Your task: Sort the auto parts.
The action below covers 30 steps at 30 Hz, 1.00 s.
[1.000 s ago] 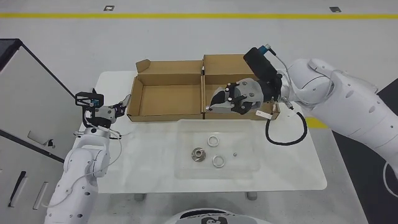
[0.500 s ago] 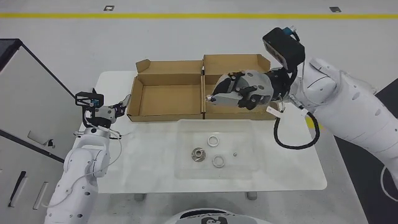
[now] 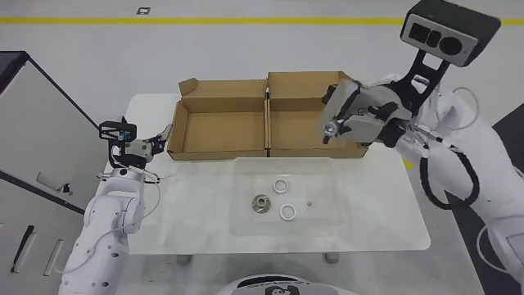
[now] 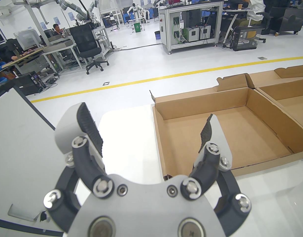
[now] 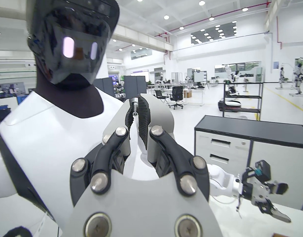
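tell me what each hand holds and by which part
The right hand pinches a small threaded metal part at its tips, by one end; the threaded end sticks out. The left hand is open, holding nothing.

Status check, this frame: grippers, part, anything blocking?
Left gripper open, beside the left box. Right gripper shut on a small bolt, raised over the right box. Nothing seen in the way.

Right pincer (image 5: pixel 137 101) hides most of its screw (image 5: pixel 134 106).

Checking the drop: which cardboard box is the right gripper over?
The box on the robot's right: the right gripper, shut on a small bolt, hangs over it, not over the left box.
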Tool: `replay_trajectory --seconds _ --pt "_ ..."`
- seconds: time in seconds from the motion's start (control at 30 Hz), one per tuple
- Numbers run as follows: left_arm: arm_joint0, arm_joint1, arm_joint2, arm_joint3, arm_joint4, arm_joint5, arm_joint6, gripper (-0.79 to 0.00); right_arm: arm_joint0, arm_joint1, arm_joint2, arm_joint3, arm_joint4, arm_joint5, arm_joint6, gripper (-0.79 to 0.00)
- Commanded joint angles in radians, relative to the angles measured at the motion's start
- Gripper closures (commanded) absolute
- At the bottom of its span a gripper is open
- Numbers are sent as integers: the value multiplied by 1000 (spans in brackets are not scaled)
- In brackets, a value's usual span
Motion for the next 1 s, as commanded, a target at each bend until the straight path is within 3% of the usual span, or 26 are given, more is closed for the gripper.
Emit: replay_trajectory --seconds 0.0,0.33,0.4,0.77,0.97 --pt "0 0 0 0 0 0 0 -785 -3 -4 6 1 31 0 30 0" --pt "0 0 0 0 0 0 0 -785 -23 -7 15 -17 28 16 3 0" --pt "0 0 0 0 0 0 0 -785 -48 -13 12 -50 86 0 -25 0" --pt "0 0 0 0 0 0 0 -785 -116 -54 78 -88 347 0 102 0" --pt "0 0 0 0 0 0 0 -785 -135 -77 96 -91 389 16 120 0"
